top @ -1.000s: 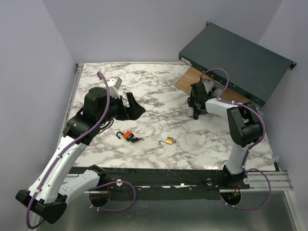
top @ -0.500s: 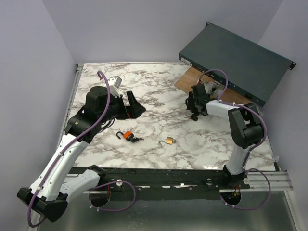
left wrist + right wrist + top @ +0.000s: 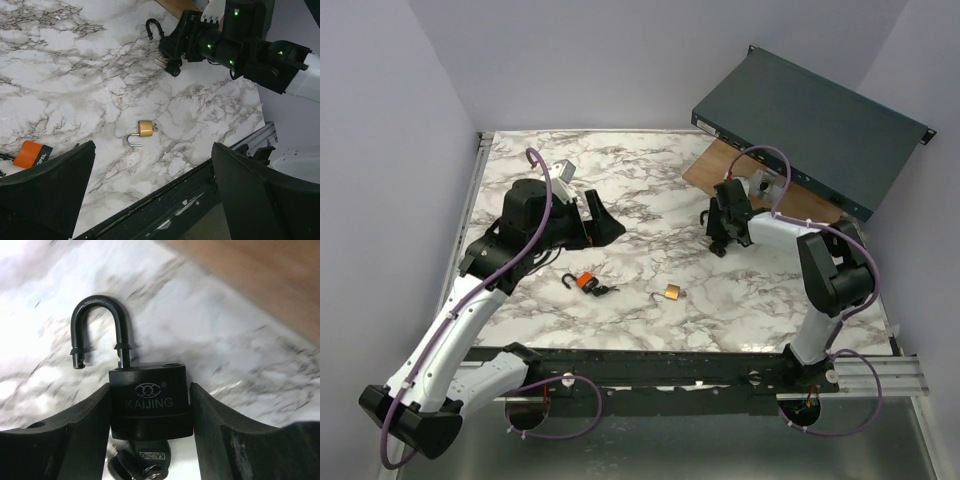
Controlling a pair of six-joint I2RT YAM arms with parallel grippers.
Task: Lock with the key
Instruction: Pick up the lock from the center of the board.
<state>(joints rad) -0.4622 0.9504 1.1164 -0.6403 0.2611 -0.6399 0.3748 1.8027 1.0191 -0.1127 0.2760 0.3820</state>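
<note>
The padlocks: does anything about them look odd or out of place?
All three are unlocked, shackles open: the black padlock in the right gripper, the orange padlock and brass padlock loose on the table.

Right gripper (image 3: 717,240): stands farther left than a second ago, a little closer to the brass padlock (image 3: 672,292), yet well apart from it, beyond it and to its right. Brings the black padlock (image 3: 148,402) along between the fingers, so moves that nearer the brass padlock too. Right forearm: shifts slightly rightward and toward the front. Purple cable (image 3: 765,150): leans left, its loop shifting leftward beyond the brass padlock. Left gripper (image 3: 603,222): creeps a touch rightward and slightly farther back, beyond and left of the brass padlock. Left elbow: edges rightward with it.
</note>
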